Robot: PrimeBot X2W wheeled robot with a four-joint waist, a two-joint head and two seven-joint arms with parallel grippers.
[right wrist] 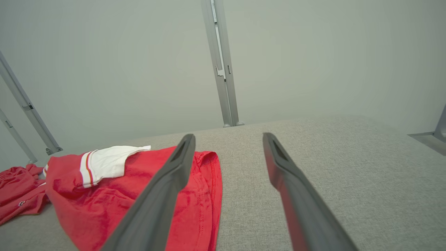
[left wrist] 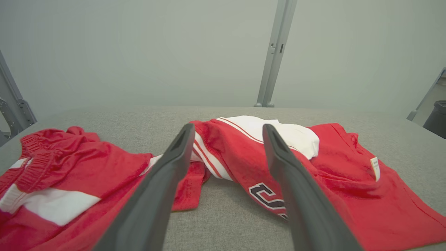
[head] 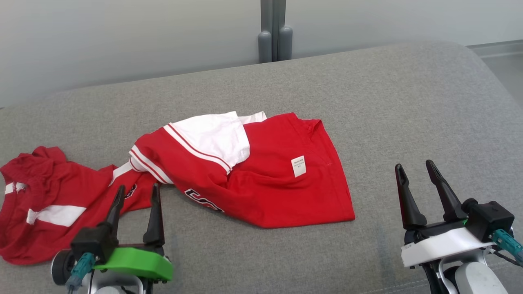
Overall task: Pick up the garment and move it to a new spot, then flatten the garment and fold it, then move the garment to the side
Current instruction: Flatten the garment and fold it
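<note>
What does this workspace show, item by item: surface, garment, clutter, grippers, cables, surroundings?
surface: grey cloth cushion, flat.
garment: red and white garment, crumpled, unfolded, lying left to centre; white tag showing.
clutter: nothing seen.
grippers: left gripper open, fingers by the garment's near edge, not gripping it; right gripper open over bare cushion.
cables: teal left wrist plug and right wrist plug, short leads.
surroundings: pale wall, grey post behind the cushion.
</note>
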